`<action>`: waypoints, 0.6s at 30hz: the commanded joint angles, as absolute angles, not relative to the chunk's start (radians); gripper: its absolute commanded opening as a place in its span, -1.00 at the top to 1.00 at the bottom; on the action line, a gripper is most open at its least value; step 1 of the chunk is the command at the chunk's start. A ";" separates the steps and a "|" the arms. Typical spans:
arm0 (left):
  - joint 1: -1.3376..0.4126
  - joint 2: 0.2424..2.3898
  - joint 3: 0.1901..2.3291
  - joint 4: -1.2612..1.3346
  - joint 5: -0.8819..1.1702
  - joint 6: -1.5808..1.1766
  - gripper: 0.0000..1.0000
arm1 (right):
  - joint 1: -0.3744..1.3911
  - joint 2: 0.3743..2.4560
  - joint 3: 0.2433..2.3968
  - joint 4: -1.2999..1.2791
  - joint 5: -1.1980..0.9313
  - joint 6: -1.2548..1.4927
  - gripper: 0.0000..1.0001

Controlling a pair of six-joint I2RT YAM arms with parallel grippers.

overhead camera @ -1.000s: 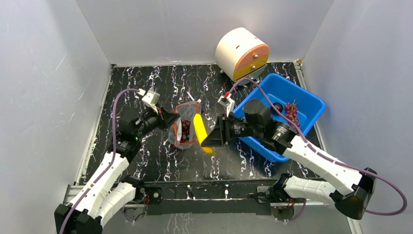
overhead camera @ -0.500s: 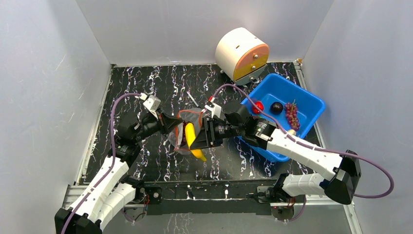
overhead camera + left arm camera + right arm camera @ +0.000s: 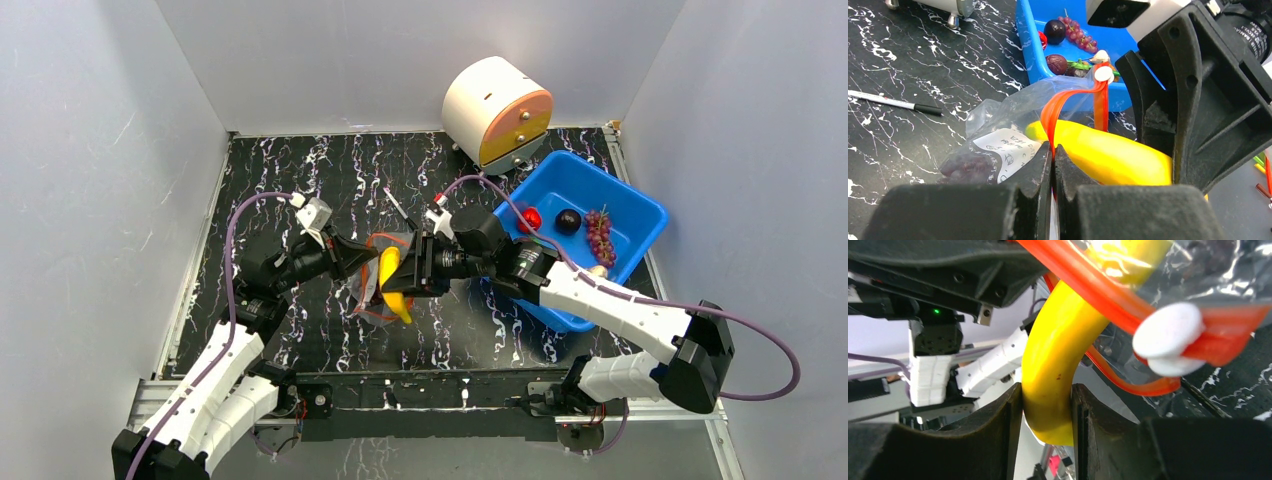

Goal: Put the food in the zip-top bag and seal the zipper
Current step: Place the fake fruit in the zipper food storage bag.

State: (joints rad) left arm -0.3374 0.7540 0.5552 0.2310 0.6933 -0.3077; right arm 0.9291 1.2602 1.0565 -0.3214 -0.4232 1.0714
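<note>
We hold the zipper (image 3: 1049,120) of the zip-top bag (image 3: 998,107) pinched in our left jaws; our right jaws clamp the banana (image 3: 1108,155), its end inside the bag's mouth, above the bench (image 3: 898,65)

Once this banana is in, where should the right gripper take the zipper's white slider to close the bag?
Probably pinch the white slider across its two flat round faces, coming from the blue bin side. It stands up at the far end of the red strip, opposite where the left gripper clamps it.
</note>
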 commanded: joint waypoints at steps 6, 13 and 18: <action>-0.342 0.717 0.563 0.280 0.733 -0.305 1.00 | 0.930 1.219 1.033 -0.170 -0.263 1.236 0.24; -0.342 0.697 0.559 0.288 0.735 -0.324 1.00 | 0.929 1.206 0.980 -0.119 -0.173 1.340 0.09; -0.342 0.691 0.563 0.274 0.732 -0.319 1.00 | 0.928 1.201 0.948 -0.075 -0.114 1.395 0.09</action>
